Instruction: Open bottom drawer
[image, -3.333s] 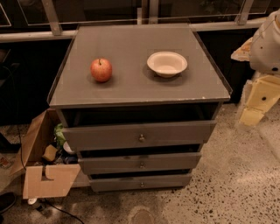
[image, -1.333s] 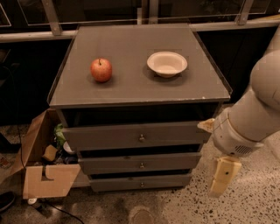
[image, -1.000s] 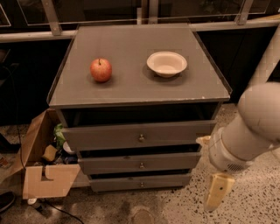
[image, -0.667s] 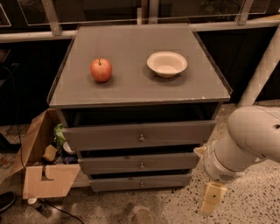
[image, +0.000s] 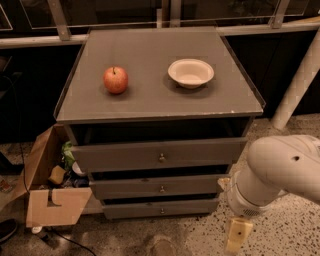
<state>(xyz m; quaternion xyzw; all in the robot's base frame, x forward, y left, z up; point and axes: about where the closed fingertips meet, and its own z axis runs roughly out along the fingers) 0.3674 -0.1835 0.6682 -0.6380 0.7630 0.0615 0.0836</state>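
speckled stone floor (image: 295, 235), dim room, dark grey chest of drawers (image: 150, 95) in the middle. bottom drawer (image: 130, 209) is the lowest and narrowest of the three fronts, just above the floor, with a small brass knob (image: 161, 210) at its centre and a dark gap between it and the middle drawer (image: 125, 187). pincer (image: 237, 235) hangs low to the right of the chest, near the bottom drawer's right end, apart from it (cannot tell if released or clenched). white arm (image: 280, 167) above it. on the chest top, red apple (image: 115, 80) left and white bowl (image: 190, 73) right, well apart. cardboard box (image: 50, 205) at the chest's left.
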